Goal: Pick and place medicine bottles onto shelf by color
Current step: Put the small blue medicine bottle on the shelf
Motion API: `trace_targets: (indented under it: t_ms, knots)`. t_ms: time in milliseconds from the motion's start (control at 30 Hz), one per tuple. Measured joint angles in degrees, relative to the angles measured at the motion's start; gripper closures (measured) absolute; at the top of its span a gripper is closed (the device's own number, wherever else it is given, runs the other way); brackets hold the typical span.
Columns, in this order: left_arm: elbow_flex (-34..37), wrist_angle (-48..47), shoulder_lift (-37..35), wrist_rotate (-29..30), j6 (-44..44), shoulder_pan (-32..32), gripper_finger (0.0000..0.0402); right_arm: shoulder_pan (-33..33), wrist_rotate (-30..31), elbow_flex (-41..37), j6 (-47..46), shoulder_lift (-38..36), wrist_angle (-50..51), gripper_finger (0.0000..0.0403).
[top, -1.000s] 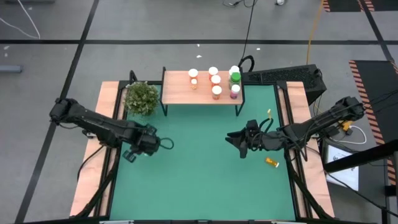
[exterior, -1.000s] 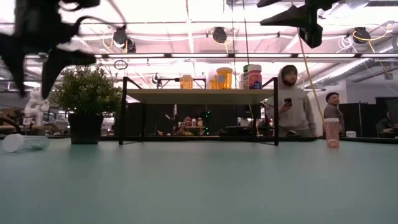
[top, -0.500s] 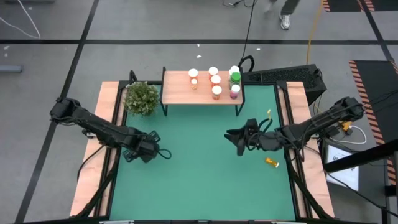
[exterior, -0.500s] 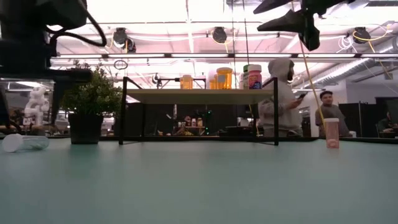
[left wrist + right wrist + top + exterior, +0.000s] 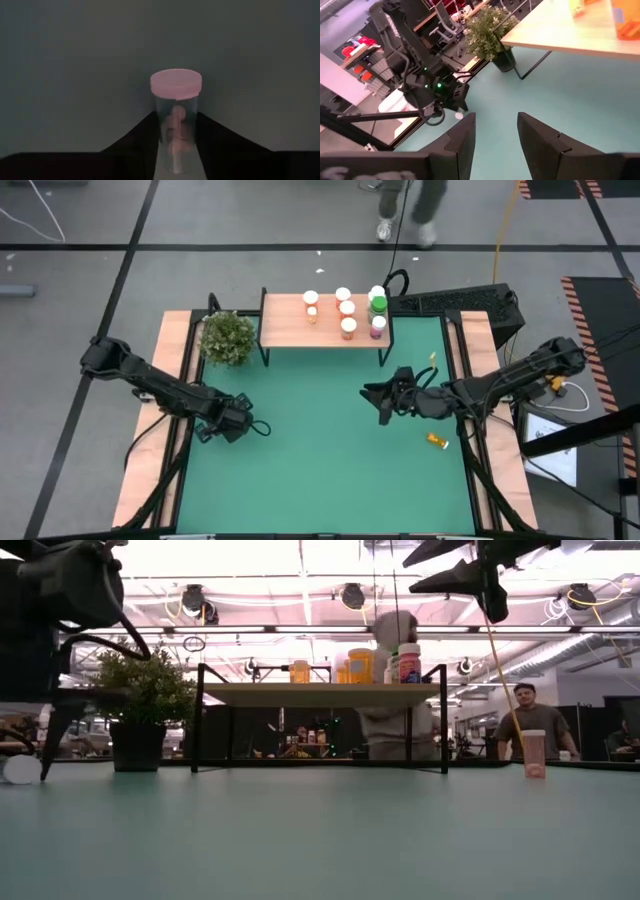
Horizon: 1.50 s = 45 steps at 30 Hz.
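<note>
Bottle [image 5: 176, 120] between left tool [image 5: 175, 150] fingers shows at the wrist and in the low view.

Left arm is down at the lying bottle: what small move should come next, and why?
Probably tighten the left pincer on the clear bottle. In the left wrist view the white-capped bottle lies between the two dark fingers with no gaps showing at its sides. The right pincer waits open over the mat.

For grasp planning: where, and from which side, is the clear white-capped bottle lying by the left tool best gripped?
Grip the clear white-capped bottle across its body, behind the cap, from above: it lies on its side, a finger against each flank. The left tool straddles it.
</note>
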<state>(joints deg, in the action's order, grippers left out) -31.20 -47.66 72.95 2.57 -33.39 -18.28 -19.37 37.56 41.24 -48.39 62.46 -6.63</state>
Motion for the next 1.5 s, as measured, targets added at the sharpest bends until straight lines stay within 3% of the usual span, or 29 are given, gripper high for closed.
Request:
trace_targets:
  t_ms: [233,367,700,1000,1233,1500]
  knots:
    - [0.1,1.4,0.0,-0.1,3.4,0.2,0.03,2.2,-0.2,0.0,1.8,0.0,-1.4,0.0264]
    - [0.0,3.3,0.0,0.6,4.9,1.6,0.0316,3.0,-0.3,0.0,4.7,0.0,-4.2,0.0264]
    - [-2.9,8.3,0.0,2.9,10.3,8.6,0.0289,4.9,-0.8,0.0,7.7,0.0,-7.7,0.0264]
    - [-8.4,17.0,0.0,0.5,22.0,15.1,0.0301,8.1,-8.3,0.0,11.7,0.0,-13.7,0.0264]
    - [-16.5,21.4,0.0,0.3,25.2,16.1,0.0294,9.3,-13.2,0.0,16.4,0.0,-15.6,0.0264]
    - [-26.8,26.3,0.0,0.3,27.6,16.1,0.0294,11.0,-20.9,1.6,26.1,6.1,-35.9,0.025]
